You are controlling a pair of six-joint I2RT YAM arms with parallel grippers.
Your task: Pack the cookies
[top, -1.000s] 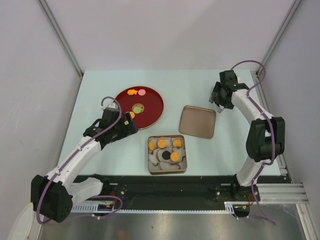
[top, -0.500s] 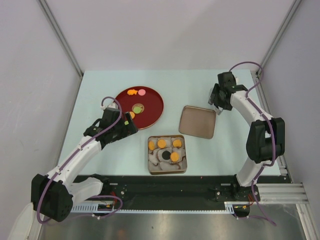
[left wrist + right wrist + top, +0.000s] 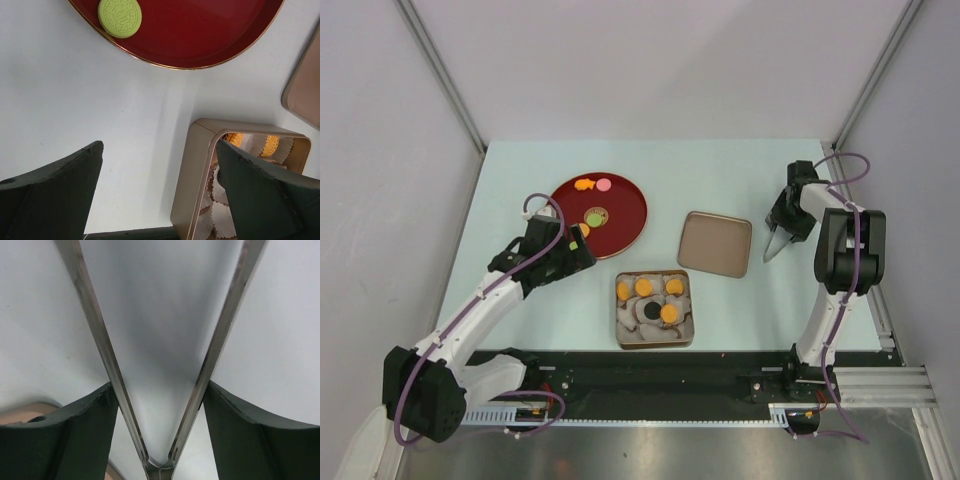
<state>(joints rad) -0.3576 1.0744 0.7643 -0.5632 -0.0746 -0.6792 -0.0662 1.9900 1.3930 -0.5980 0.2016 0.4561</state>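
We had the left gripper (image 3: 159,150) spread wide and empty beside the red plate (image 3: 210,35), green cookie (image 3: 119,17) on it. More cookies (image 3: 643,286) sat in the tin (image 3: 192,175). The right gripper (image 3: 160,390) was clamped on metal tongs (image 3: 100,335). The cookies looked light and crumbly, so we'd pinch gently across the edges.

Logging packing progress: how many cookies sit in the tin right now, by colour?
In the tin:
orange cookies: 4
dark cookie: 1
Total: 5
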